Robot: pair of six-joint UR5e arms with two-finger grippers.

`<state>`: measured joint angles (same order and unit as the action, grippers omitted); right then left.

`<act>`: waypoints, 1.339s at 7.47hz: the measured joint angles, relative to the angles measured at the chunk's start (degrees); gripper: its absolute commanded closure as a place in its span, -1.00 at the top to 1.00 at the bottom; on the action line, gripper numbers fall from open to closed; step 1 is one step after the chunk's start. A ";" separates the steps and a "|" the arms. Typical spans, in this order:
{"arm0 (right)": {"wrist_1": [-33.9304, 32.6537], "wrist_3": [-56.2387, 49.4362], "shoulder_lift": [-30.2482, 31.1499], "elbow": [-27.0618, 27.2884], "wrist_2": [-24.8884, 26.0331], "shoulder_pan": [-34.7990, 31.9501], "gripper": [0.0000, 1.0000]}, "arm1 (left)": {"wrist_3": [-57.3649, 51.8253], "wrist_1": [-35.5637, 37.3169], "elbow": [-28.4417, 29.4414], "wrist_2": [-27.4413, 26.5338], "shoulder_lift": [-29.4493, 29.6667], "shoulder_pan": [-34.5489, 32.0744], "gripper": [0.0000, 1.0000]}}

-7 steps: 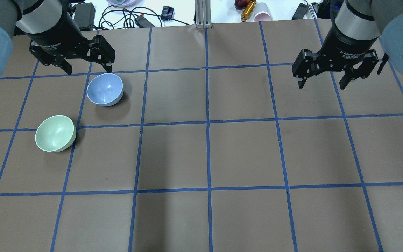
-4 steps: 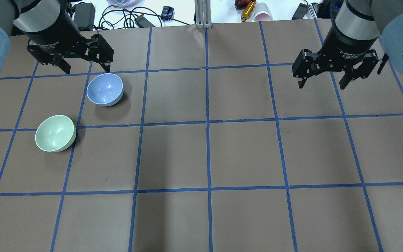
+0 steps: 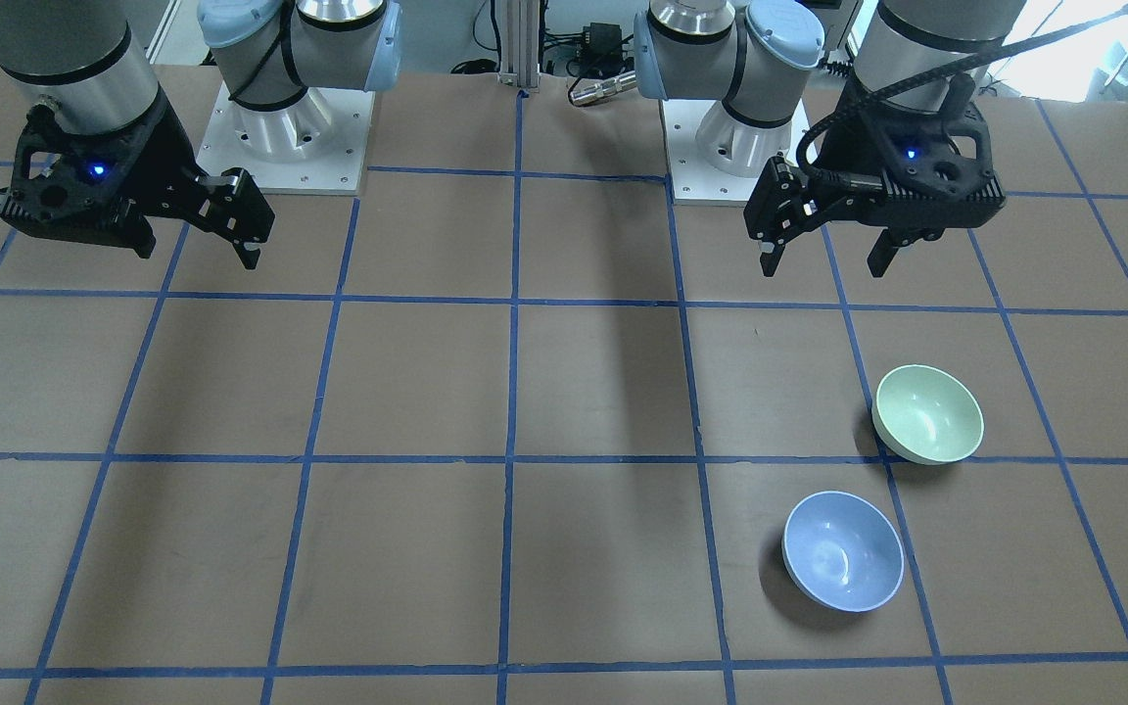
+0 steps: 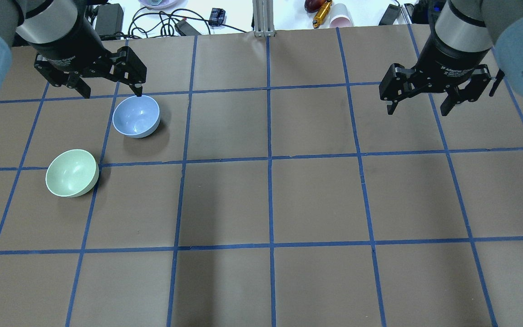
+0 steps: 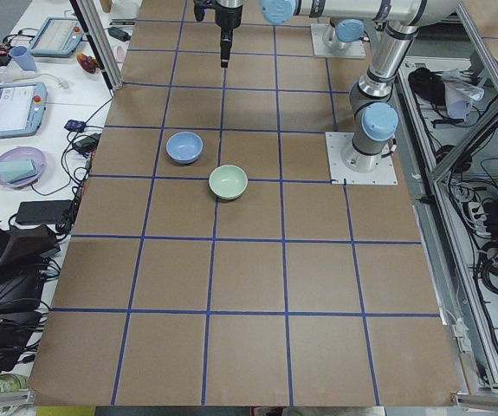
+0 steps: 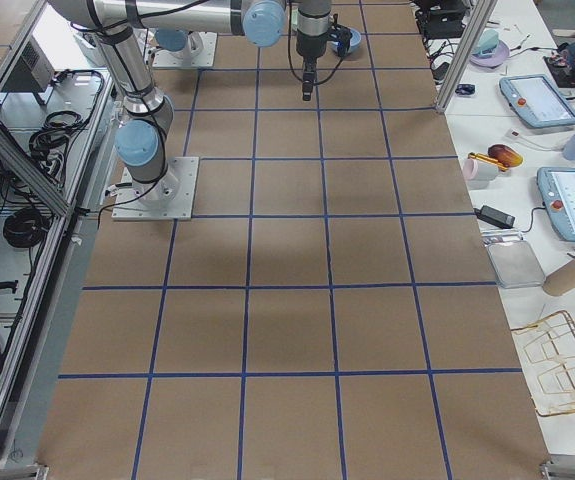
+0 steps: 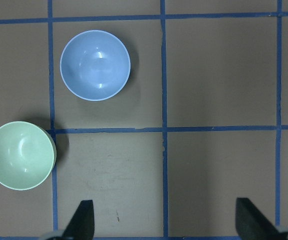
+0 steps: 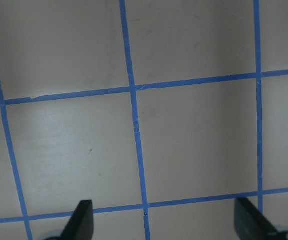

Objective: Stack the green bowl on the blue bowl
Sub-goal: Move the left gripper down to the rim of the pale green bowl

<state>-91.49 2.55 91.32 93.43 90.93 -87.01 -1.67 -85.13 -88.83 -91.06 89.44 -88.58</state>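
Observation:
The green bowl (image 4: 71,173) sits upright and empty on the brown table, left of centre; it also shows in the front view (image 3: 927,413) and the left wrist view (image 7: 20,155). The blue bowl (image 4: 136,116) stands apart from it, farther back and to the right, and also shows in the front view (image 3: 842,551) and the left wrist view (image 7: 95,65). My left gripper (image 4: 112,92) is open and empty, held high above the table near the blue bowl's far side. My right gripper (image 4: 417,111) is open and empty, high over the right half of the table.
Blue tape lines grid the table (image 4: 270,200). Beyond its far edge lie cables (image 4: 161,22), a pink cup (image 4: 341,16) and an aluminium post (image 4: 263,18). The arm bases (image 3: 280,127) stand at the robot's side.
My left gripper has shifted slightly left in the overhead view. The bowls and the right arm have not moved.

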 measured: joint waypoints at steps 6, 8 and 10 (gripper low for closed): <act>0.00 0.00 0.00 0.00 0.04 0.00 1.00 | -0.03 0.02 -0.06 -0.07 0.02 0.20 1.00; 0.00 0.00 0.00 0.00 0.04 0.00 1.00 | -2.80 0.21 -0.59 0.34 0.90 3.03 1.00; 0.00 0.00 0.00 0.00 0.04 0.00 1.00 | -11.08 0.74 -1.64 1.27 2.21 9.67 1.00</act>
<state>-91.49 2.55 91.32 93.43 90.97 -87.01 -12.75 -84.39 -90.47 -89.79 91.65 -78.90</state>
